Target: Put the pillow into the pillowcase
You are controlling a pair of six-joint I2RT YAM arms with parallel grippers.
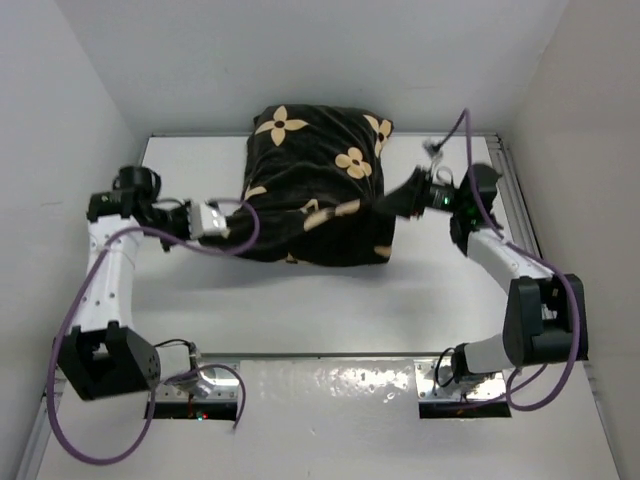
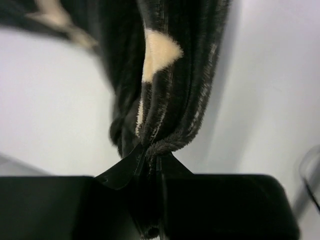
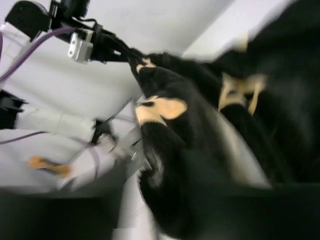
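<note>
Nothing can be read in any of the three views: no writing, label, brand, number or sign. The black soft fabric pillowcase (image 1: 315, 190) bears only a printed pattern of tan four-petal flowers and star shapes, which are not lettering. The right wrist view is motion-blurred, so any small marking there cannot be made out.

A white table (image 1: 330, 300) enclosed by plain white walls (image 1: 60, 110).
</note>
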